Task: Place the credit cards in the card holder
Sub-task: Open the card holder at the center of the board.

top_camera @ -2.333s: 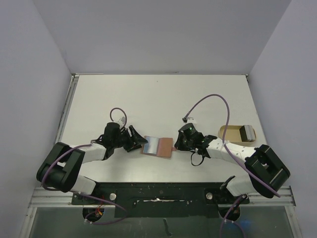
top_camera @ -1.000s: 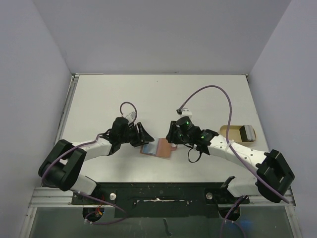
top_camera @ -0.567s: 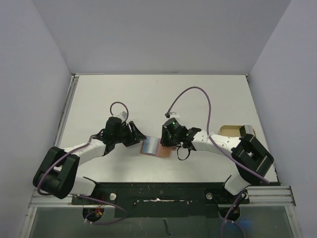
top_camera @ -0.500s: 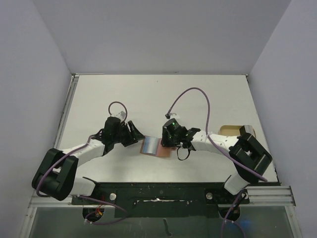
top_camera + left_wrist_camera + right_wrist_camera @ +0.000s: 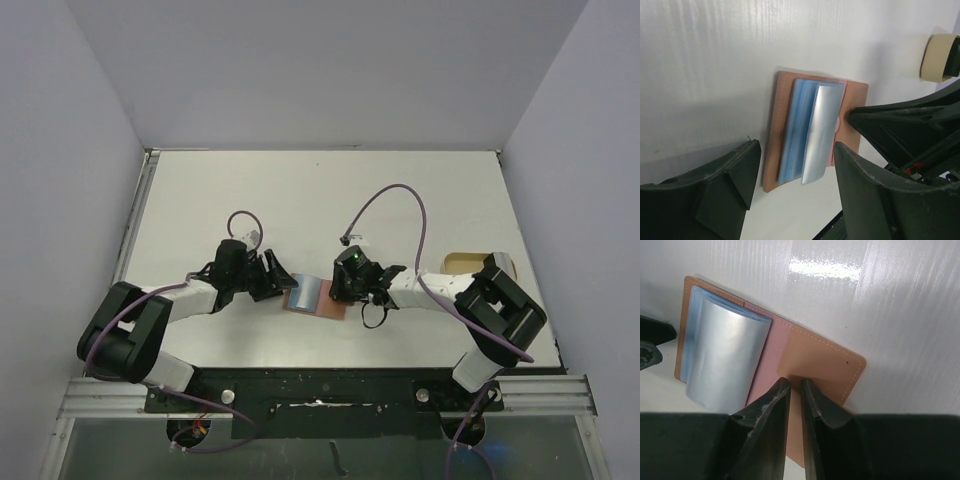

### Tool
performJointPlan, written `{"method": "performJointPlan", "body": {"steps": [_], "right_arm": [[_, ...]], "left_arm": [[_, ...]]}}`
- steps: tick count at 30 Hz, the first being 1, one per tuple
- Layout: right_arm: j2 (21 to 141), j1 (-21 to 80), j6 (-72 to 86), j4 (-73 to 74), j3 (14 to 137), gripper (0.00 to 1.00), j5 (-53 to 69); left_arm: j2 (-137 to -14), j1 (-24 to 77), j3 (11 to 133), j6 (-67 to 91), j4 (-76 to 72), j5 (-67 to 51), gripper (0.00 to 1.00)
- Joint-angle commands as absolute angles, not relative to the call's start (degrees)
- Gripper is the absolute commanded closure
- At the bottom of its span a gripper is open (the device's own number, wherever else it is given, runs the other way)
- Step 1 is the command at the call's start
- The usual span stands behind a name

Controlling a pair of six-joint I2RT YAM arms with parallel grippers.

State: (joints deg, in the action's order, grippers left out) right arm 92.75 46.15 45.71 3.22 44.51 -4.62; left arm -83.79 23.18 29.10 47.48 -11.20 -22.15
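The card holder (image 5: 825, 365) lies spread open and flat on the white desk (image 5: 320, 200), directly between the two hands. The left hand (image 5: 796, 145) has its fingers (image 5: 730, 180) wide apart and grips nothing. Its wrist camera shows the holder just ahead of the fingertips and centred in the gap between them. The near end of the leather reaches about level with the tips. Clear plastic sleeves (image 5: 795, 125) sit on the half of the holder nearer this hand, stacked as a pale blue layer. A shinier grey-blue top sleeve (image 5: 725, 357) lies over them and bows upward along its length instead of lying flat. The right hand (image 5: 794, 382) comes from the opposite side with its two fingers drawn almost together, only a thin slit between them. Their tips sit on the bare brown half of the holder, just beside the bowed sleeve and apart from it. Whether they nip any leather cannot be told. A tan tray (image 5: 462, 264) lies well behind the right hand, beside that arm's elbow and partly covered by it.
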Motion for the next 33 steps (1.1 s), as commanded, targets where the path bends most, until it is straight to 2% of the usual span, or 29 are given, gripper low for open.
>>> {"method": "performJointPlan", "body": {"steps": [1, 7, 18, 24, 27, 33], "right_arm": [[93.60, 45.98, 45.97, 2.41, 42.20, 0.82, -4.93], [93.36, 45.96, 46.05, 1.55, 41.39, 0.83, -4.49], [92.12, 46.01, 46.17, 0.66, 40.52, 0.83, -4.39], [91.93, 46.14, 45.97, 0.76, 40.52, 0.83, -4.48], [91.75, 46.21, 46.09, 0.70, 40.44, 0.83, -4.48], [91.15, 46.21, 46.23, 0.64, 40.17, 0.83, -4.66]], "left_arm": [[-86.17, 23.38, 26.90, 51.90, -23.88, -30.10, 0.41], [-86.55, 23.60, 24.01, 58.46, -33.78, -34.41, 0.46], [-85.22, 24.25, 23.74, 59.15, -34.14, -34.00, 0.50], [-84.81, 25.11, 24.39, 57.66, -32.33, -32.34, 0.56], [-85.11, 25.27, 24.27, 57.76, -33.10, -32.61, 0.62], [-85.40, 25.71, 24.32, 58.71, -34.62, -33.06, 0.82]]}}
